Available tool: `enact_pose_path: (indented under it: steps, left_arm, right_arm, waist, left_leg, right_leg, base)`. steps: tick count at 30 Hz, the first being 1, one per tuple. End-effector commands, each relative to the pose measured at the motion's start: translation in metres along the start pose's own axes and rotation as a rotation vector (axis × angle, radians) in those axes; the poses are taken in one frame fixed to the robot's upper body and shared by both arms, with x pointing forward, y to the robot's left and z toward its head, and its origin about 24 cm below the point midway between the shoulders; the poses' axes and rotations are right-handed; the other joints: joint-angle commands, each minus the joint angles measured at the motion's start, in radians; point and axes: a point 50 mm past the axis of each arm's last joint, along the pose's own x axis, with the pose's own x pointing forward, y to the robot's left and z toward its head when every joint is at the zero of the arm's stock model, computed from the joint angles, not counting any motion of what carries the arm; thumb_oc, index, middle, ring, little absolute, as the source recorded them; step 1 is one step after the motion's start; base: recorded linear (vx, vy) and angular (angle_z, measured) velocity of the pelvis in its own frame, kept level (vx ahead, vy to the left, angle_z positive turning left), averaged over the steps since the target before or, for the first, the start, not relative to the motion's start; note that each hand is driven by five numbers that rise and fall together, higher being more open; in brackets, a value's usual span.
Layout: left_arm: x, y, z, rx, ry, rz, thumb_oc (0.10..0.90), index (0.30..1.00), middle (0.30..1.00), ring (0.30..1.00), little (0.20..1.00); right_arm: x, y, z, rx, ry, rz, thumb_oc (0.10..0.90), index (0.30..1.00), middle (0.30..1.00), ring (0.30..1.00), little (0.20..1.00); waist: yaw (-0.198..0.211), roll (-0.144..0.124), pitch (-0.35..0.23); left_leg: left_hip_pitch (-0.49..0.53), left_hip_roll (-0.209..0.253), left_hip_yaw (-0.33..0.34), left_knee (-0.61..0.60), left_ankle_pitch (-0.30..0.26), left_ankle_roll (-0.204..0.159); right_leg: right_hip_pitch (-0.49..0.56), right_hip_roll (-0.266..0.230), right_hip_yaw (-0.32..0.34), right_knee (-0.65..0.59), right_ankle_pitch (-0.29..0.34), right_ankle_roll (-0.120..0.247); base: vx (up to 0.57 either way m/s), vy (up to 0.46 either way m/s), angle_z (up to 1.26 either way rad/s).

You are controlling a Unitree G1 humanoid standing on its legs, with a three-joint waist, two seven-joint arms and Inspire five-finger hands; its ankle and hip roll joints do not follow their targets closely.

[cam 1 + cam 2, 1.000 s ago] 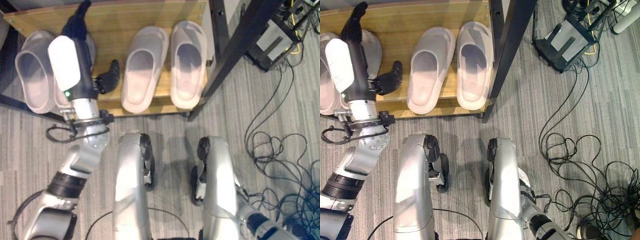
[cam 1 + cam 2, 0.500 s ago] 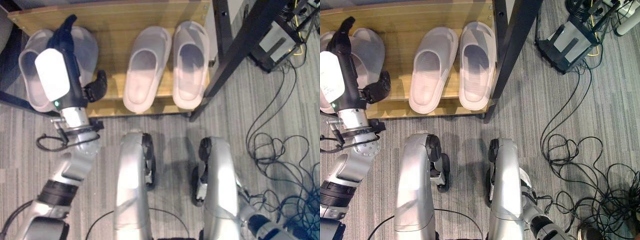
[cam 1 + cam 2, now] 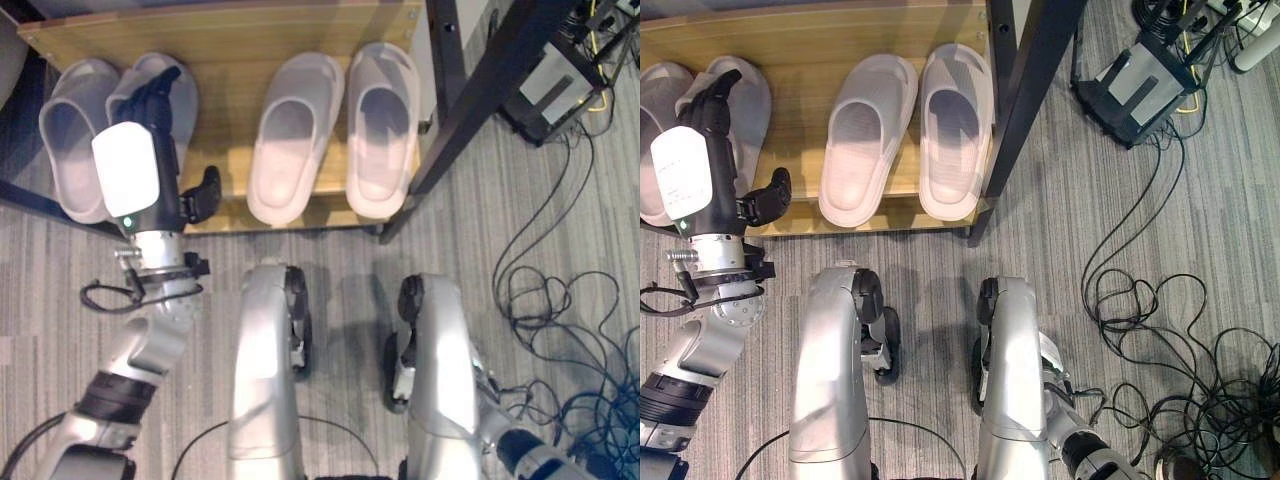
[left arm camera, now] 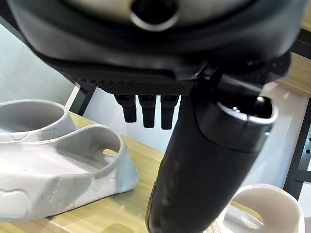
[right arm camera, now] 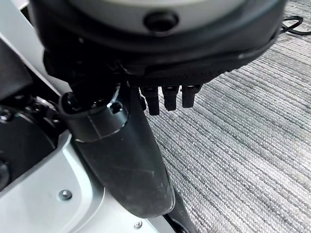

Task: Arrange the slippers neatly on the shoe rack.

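Slippers [image 3: 285, 140] sit in pairs on shoe rack [image 3: 230, 40]; left hand [image 3: 160, 110] spread above, holding nothing.

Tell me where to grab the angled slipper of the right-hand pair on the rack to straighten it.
Take the angled slipper by its heel rim, which hangs over the shoe rack front edge, coming from the front. The toe end leans toward its straighter neighbour; the heel is open and nearest. The left hand is open over the left pair.
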Motion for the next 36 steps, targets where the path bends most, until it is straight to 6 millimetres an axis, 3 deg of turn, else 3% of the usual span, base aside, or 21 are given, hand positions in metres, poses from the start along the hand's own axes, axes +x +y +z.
enact_pose_path:
  steps: [1,7,15,23,28,33,36]
  left_arm:
    - [0.027,0.027,0.044,-0.035,-0.228,0.179,0.8,0.9,0.9,0.9,0.9]
    - [0.024,0.016,0.061,0.039,-0.327,0.124,0.8,0.9,0.9,0.9,0.9]
    - [0.022,0.0,0.095,-0.064,-0.414,0.067,0.8,0.9,0.9,0.9,0.9]
    - [0.038,0.0,0.113,-0.095,-0.446,0.111,0.8,0.9,0.9,0.9,0.9]
    - [0.041,0.012,0.1,-0.06,-0.415,0.164,0.8,0.9,0.9,0.9,0.9]
    - [0.035,0.034,0.07,0.025,-0.355,0.241,0.8,0.9,0.9,0.9,0.9]
    - [0.014,0.059,0.051,0.059,-0.334,0.293,0.8,0.9,0.9,0.9,0.9]
  right_arm:
    - [0.001,-0.022,0.003,0.006,-0.051,-0.107,0.8,0.9,0.9,0.9,0.9]
    - [0.002,-0.023,0.006,-0.01,-0.066,-0.113,0.8,0.9,0.9,0.9,0.9]
    - [0.005,-0.023,0.014,-0.014,-0.088,-0.111,0.8,0.9,0.9,0.9,0.9]
    - [0.006,-0.023,0.015,-0.016,-0.094,-0.106,0.8,0.9,0.9,0.9,0.9]
    - [0.004,-0.021,0.011,-0.009,-0.077,-0.108,0.8,0.9,0.9,0.9,0.9]
    - [0.005,-0.031,0.008,0.018,-0.06,-0.158,0.8,0.9,0.9,0.9,0.9]
    - [0.008,-0.044,0.007,0.037,-0.042,-0.225,0.8,0.9,0.9,0.9,0.9]
  waist:
    - [-0.001,0.049,-0.028]
    - [-0.008,0.05,-0.028]
    - [-0.019,0.048,-0.028]
    - [-0.028,0.041,-0.028]
    - [-0.021,0.045,-0.028]
    - [-0.003,0.05,-0.028]
    - [0.027,0.055,-0.028]
  left_leg:
    - [0.12,-0.072,-0.124,0.057,-0.207,0.073]
    - [0.12,-0.074,-0.12,0.058,-0.208,0.075]
    - [0.12,-0.074,-0.114,0.059,-0.209,0.075]
    - [0.12,-0.075,-0.116,0.061,-0.208,0.074]
    - [0.12,-0.076,-0.116,0.064,-0.21,0.074]
    - [0.12,-0.076,-0.114,0.063,-0.207,0.068]
    - [0.12,-0.076,-0.112,0.023,-0.189,0.06]
  right_leg:
    - [-0.031,0.006,0.016,-0.096,0.126,-0.102]
    - [-0.031,0.008,0.02,-0.094,0.125,-0.1]
    - [-0.031,0.005,0.021,-0.091,0.12,-0.1]
    - [-0.031,0.002,0.022,-0.088,0.118,-0.099]
    - [-0.031,0.001,0.021,-0.085,0.117,-0.098]
    - [-0.031,0.002,0.02,-0.084,0.126,-0.098]
    - [-0.031,0.001,0.004,-0.127,0.149,-0.103]
  base:
    - [0.0,0.0,0.0]
    - [0.0,0.0,0.0]
    - [0.0,0.0,0.0]
    - [0.0,0.0,0.0]
    - [0.0,-0.006,0.0]
    - [0.01,-0.015,0.0]
    - [0.0,-0.013,0.01]
